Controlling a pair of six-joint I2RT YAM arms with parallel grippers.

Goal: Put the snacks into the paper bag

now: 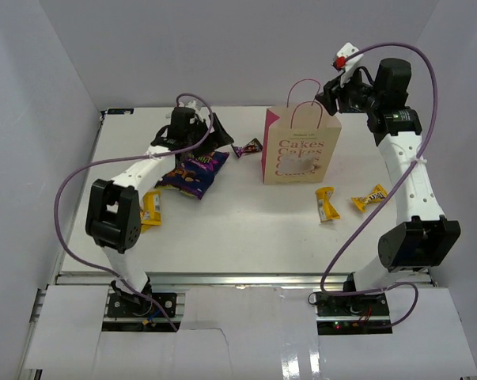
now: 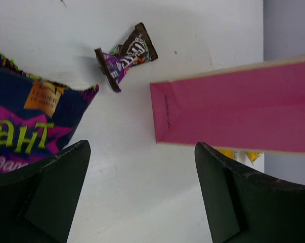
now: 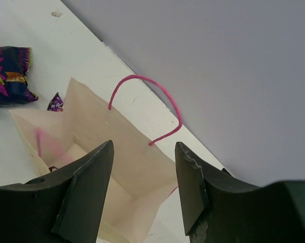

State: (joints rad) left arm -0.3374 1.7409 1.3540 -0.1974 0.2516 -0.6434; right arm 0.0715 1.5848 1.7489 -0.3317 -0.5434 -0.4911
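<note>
The tan paper bag with pink "Cakes" lettering stands upright at the back middle of the table. A large purple-blue snack bag lies to its left, and a small dark brown candy packet lies between them. Three yellow packets lie on the table, one left and two right. My left gripper is open and empty, well above the table between the purple bag and the bag's pink side, with the candy packet ahead. My right gripper is open and empty above the bag's open mouth.
White walls enclose the table at the back and both sides. The bag's pink handles stand up just under my right gripper. A small dark shape shows low inside the bag; I cannot tell what it is.
</note>
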